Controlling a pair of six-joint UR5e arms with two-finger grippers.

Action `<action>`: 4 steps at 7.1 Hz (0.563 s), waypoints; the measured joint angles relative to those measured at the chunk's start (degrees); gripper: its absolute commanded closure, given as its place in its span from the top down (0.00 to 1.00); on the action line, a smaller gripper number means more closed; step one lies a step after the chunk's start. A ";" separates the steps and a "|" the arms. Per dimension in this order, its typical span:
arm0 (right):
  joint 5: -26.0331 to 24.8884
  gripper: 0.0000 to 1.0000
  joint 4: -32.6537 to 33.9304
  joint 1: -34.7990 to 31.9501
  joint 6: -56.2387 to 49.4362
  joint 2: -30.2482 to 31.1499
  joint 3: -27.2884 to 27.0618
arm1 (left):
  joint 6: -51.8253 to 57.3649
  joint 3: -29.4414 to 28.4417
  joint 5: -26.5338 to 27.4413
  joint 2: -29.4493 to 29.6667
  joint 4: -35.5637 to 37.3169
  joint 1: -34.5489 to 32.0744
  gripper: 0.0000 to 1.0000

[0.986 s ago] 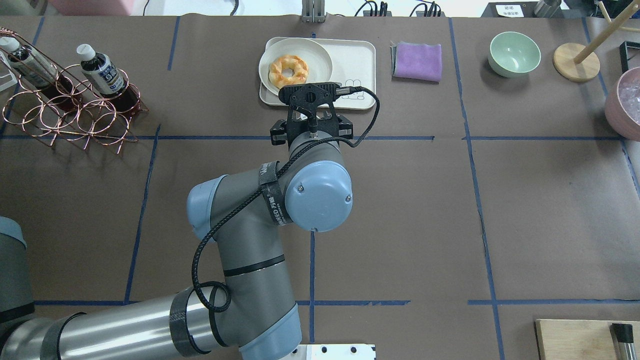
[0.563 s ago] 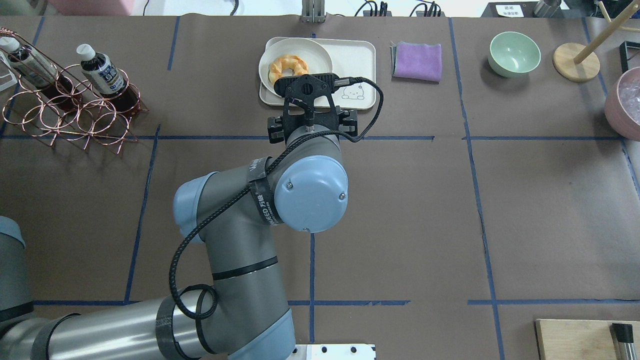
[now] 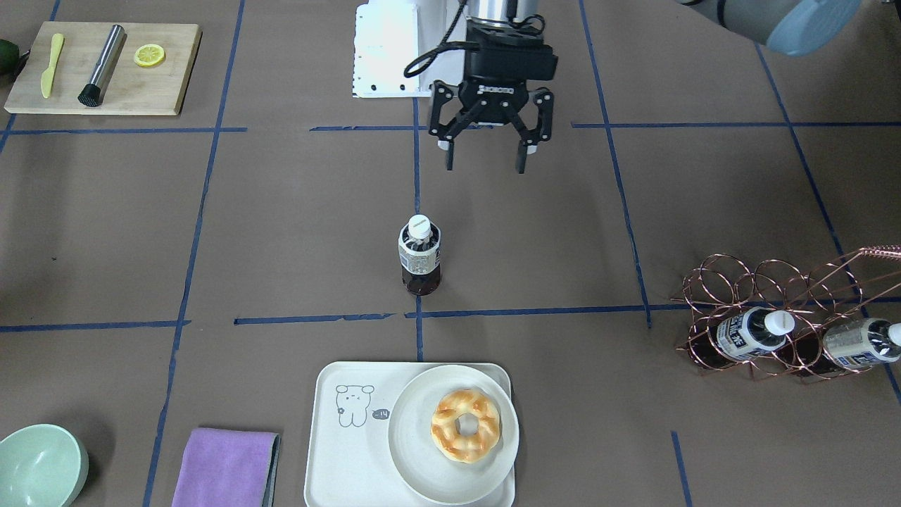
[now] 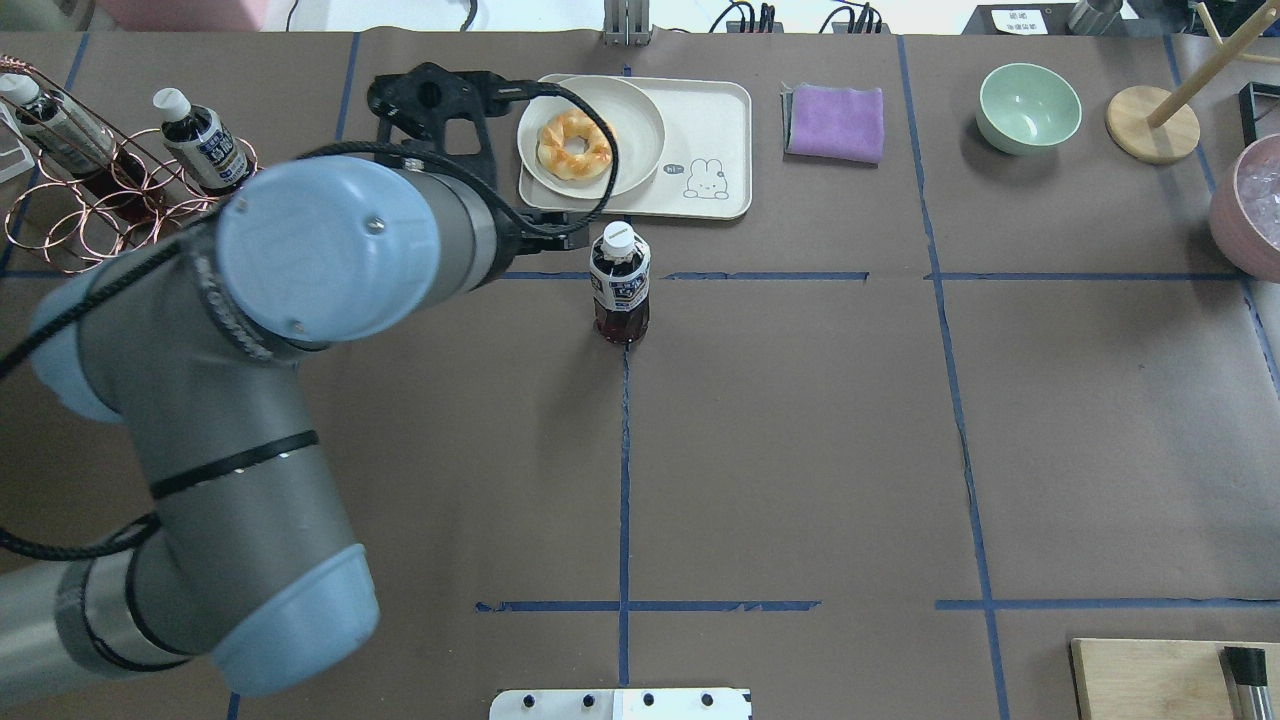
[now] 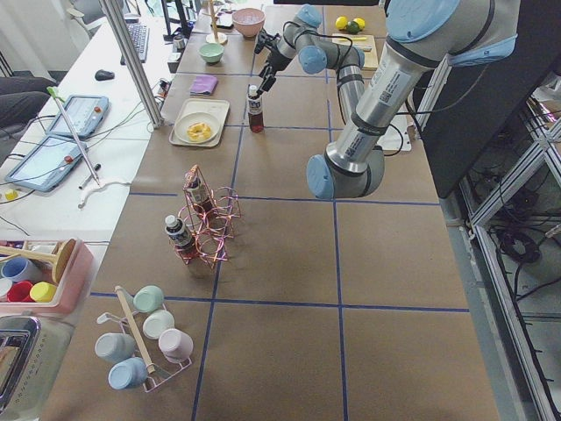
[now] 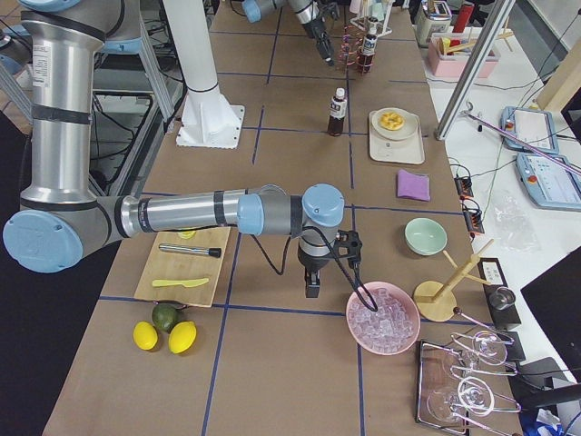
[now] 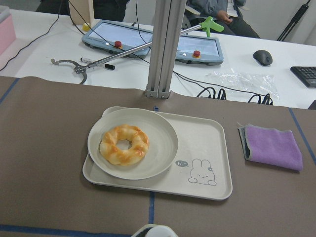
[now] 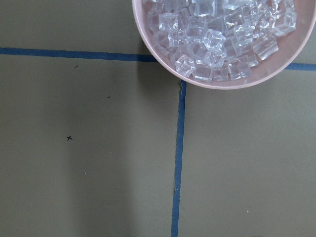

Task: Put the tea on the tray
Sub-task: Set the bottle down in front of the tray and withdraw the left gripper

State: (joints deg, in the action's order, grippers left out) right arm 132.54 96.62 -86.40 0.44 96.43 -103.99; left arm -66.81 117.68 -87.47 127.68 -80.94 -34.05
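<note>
Left gripper (image 3: 486, 167) hangs with jaws spread wide, holding nothing, a little above and to the side of the tea (image 3: 420, 257). The tea stands upright on the table (image 3: 211, 246), near the tray (image 3: 338, 465) but not on it; a plate (image 3: 412, 458) with a doughnut (image 3: 465, 424) lies on the tray. Right gripper (image 6: 311, 291) points down beside a bowl of ice (image 6: 349, 318); its jaws are wide open.

— What sort of place is this?
— A robot lab. The table (image 4: 800, 420) is papered brown with a blue tape grid (image 4: 624, 450), and a robot arm (image 4: 230, 420) reaches over it.
— Anything else?
— A metal frame post (image 7: 163, 49), control tablets (image 7: 196, 49), a keyboard (image 7: 305, 75) and a mouse (image 7: 262, 57) on a white desk (image 7: 44, 74).
</note>
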 measured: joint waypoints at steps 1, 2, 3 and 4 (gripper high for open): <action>0.00 1.00 -0.02 0.00 0.00 -0.04 -0.04 | 5.16 1.36 -9.00 -4.61 0.47 -5.28 1.00; 0.00 1.00 -0.03 0.00 -0.02 -0.07 -0.05 | 10.86 1.87 -17.48 -9.63 0.96 -10.53 1.00; 0.00 1.00 -0.03 0.00 -0.06 -0.12 -0.09 | 17.20 2.04 -24.63 -15.03 1.40 -15.59 1.00; 0.00 1.00 -0.05 0.00 -0.08 -0.21 -0.16 | 23.84 1.89 -29.93 -20.27 1.63 -21.04 1.00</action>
State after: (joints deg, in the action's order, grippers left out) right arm 132.54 96.57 -86.39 0.36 96.22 -104.15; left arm -42.97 119.58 -117.39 107.41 -79.31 -55.09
